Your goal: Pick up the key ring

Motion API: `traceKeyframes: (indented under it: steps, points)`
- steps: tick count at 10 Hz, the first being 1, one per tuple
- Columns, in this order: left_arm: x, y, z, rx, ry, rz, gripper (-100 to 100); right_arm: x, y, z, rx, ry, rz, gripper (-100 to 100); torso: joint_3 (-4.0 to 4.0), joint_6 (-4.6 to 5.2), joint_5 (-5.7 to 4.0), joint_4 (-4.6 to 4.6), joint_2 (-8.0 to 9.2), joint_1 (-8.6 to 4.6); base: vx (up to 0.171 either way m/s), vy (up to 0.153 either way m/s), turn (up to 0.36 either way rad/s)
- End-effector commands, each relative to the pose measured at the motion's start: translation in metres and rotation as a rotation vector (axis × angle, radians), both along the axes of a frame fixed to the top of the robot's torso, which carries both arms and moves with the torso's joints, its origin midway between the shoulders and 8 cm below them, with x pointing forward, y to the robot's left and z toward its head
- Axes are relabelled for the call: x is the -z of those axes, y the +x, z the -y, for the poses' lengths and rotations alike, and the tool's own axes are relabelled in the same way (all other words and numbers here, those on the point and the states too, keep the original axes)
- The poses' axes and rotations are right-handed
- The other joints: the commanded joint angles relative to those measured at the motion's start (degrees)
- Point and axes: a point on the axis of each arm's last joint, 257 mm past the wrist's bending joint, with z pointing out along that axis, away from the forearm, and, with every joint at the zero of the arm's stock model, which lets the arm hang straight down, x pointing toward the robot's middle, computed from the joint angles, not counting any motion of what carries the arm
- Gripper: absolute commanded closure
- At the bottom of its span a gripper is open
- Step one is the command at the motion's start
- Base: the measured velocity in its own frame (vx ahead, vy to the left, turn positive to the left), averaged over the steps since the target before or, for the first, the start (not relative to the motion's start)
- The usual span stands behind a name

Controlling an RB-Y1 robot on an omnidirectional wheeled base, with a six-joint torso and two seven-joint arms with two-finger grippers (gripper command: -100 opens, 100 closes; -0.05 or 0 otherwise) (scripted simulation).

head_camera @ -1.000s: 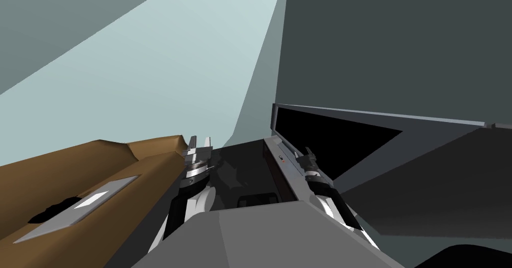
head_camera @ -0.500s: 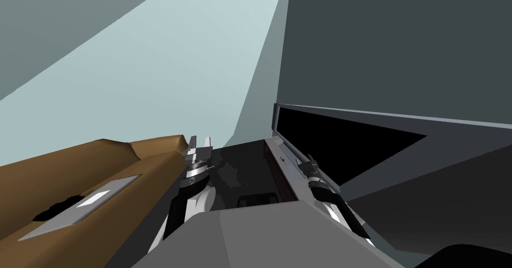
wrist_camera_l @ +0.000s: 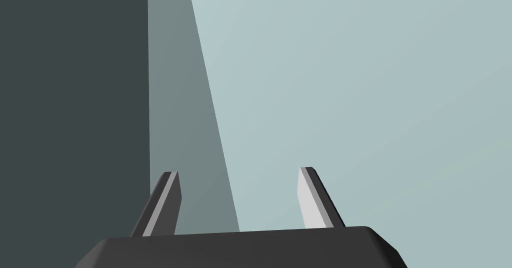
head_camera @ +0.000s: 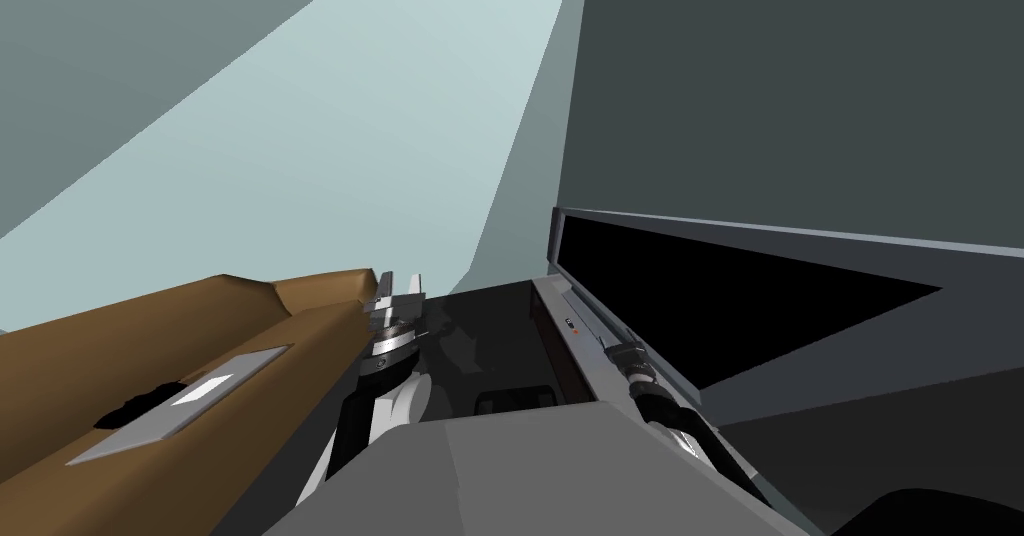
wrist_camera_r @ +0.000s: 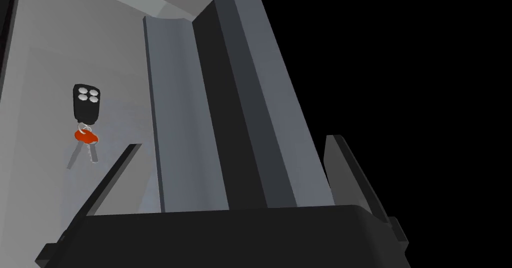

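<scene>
Hovering right tool (wrist_camera_r: 233,141), blades apart | key ring (wrist_camera_r: 86,120) flat on grey ledge (wrist_camera_r: 47,55), outside one blade | risk: closing here grabs air, or blade knocks keys off | left tool (wrist_camera_l: 239,171) spread, idle

pale blue-grey wall (head_camera: 330,150) | dark grey wall (head_camera: 790,80) right | brown furniture (head_camera: 150,335) left | grey ledge (head_camera: 592,365) beside black area (head_camera: 700,295)

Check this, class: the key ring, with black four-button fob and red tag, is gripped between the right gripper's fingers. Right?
Not gripped. The right wrist view shows the key ring lying on a grey surface, outside the open fingers of the right gripper. Fob and tag are as stated.
</scene>
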Motion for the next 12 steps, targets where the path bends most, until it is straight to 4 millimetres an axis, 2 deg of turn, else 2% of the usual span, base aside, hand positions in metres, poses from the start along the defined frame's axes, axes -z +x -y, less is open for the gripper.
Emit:
traceKeyframes:
  steps: [1,2,3,4,5,7,8,9,10,11,12]
  points:
    - [0.000,0.000,0.000,0.000,0.000,0.000,0,0.018,-0.007,0.005,0.024,0.059,-0.029,-100,0.00,0.00,0.00,0.00,0.00,0.00,0.055,0.007,0.039]
    - [0.000,0.000,0.000,0.000,0.000,0.000,0,0.018,-0.008,0.006,0.028,0.069,-0.026,-100,0.00,0.01,0.00,0.00,0.00,-0.02,0.022,-0.002,-0.002]
    - [0.000,0.000,0.000,0.000,0.000,0.000,0,0.046,-0.027,0.012,0.053,0.126,-0.088,-100,0.04,0.01,0.00,0.01,0.08,-0.04,0.034,0.003,0.087]
    - [0.000,0.000,0.000,0.000,0.000,0.000,0,0.046,-0.027,0.013,0.062,0.146,-0.080,-100,0.04,0.00,-0.01,0.02,0.07,-0.03,0.039,0.006,0.050]
    - [0.000,0.000,0.000,0.000,0.000,0.000,0,0.071,-0.048,0.018,0.086,0.194,-0.141,-100,0.03,0.01,0.00,0.01,0.06,-0.04,0.068,0.003,0.113]
    - [0.000,0.000,0.000,0.000,0.000,0.000,0,0.071,-0.048,0.019,0.099,0.225,-0.129,-100,-0.01,0.01,0.00,0.00,-0.02,-0.04,0.042,0.001,0.016]
    - [0.000,0.000,0.000,0.000,0.000,0.000,0,0.095,-0.070,0.023,0.127,0.281,-0.183,-100,0.04,0.01,0.00,0.01,0.08,-0.02,0.038,0.018,0.103]
    - [0.000,0.000,0.000,0.000,0.000,0.000,0,0.095,-0.070,0.023,0.136,0.300,-0.175,-100,0.04,0.00,0.00,0.01,0.07,0.01,0.043,0.012,0.061]
    - [0.000,0.000,0.000,0.000,0.000,0.000,0,0.115,-0.091,0.027,0.167,0.349,-0.222,-100,0.03,0.01,0.01,0.01,0.05,0.00,0.062,0.009,0.136]
    - [0.000,0.000,0.000,0.000,0.000,0.000,0,0.116,-0.092,0.026,0.173,0.372,-0.217,-100,-0.01,-0.01,0.01,0.00,-0.01,0.00,0.066,-0.003,0.066]
    - [0.000,0.000,0.000,0.000,0.000,0.000,0,0.135,-0.113,0.028,0.199,0.417,-0.266,-100,-0.02,0.01,0.01,-0.01,-0.02,-0.03,0.090,0.002,0.126]
